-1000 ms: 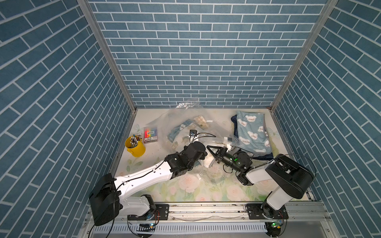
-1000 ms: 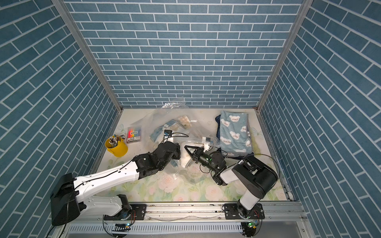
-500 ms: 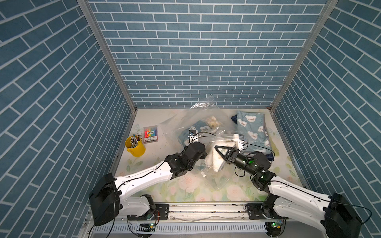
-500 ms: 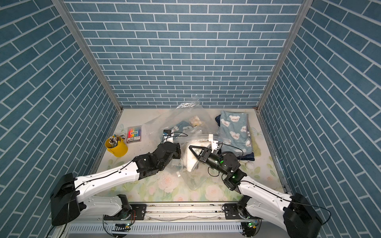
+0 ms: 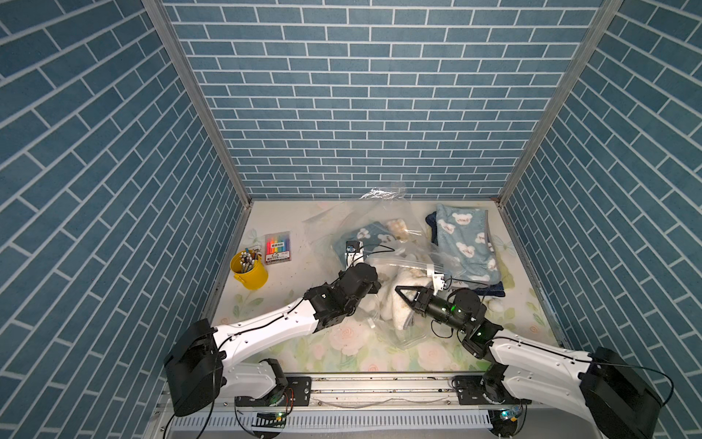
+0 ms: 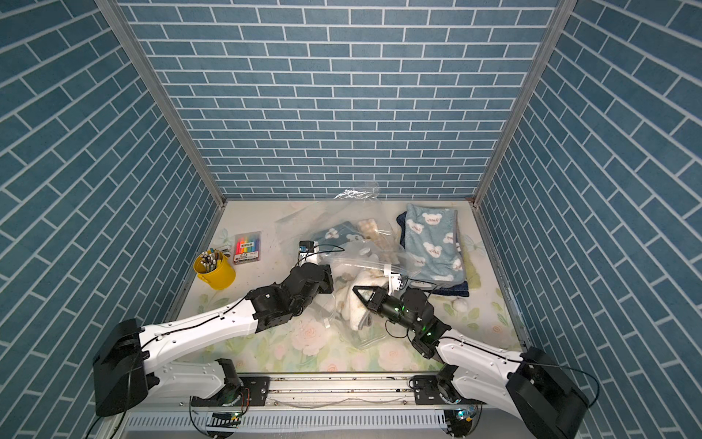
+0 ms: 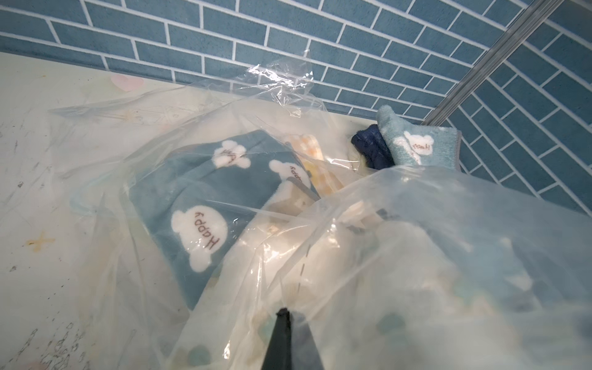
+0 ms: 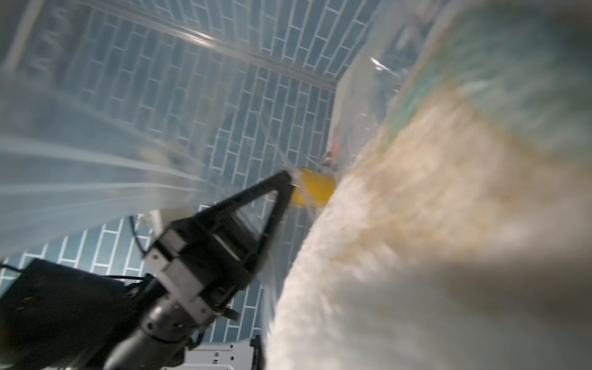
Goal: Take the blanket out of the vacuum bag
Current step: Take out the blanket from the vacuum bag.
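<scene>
The vacuum bag (image 5: 383, 213) is a large crinkly clear bag lying across the middle and back of the table. My left gripper (image 7: 286, 312) is shut on a fold of its film; the right wrist view shows that pinch, with the left gripper (image 8: 288, 176) in front of the yellow cup. The blanket (image 5: 395, 315) is cream and fluffy, bunched at the bag's near end between the two arms. My right gripper (image 5: 398, 290) is shut, its tip lying on the blanket. In the right wrist view the blanket (image 8: 416, 256) hides the right gripper's own fingers. A blue bear-print cloth (image 7: 205, 205) lies deeper inside the bag.
A folded blue bear-print blanket (image 5: 465, 247) lies on a dark blue one at the back right. A yellow cup of pens (image 5: 249, 270) and a marker pack (image 5: 278, 248) sit at the left. A small white ball (image 5: 494, 303) rests near the right arm. Brick walls enclose three sides.
The right arm has unfolded, its shoulder now at the near right, and its gripper has drawn toward the near edge. The bag's far end has shifted right. The left gripper stays put.
</scene>
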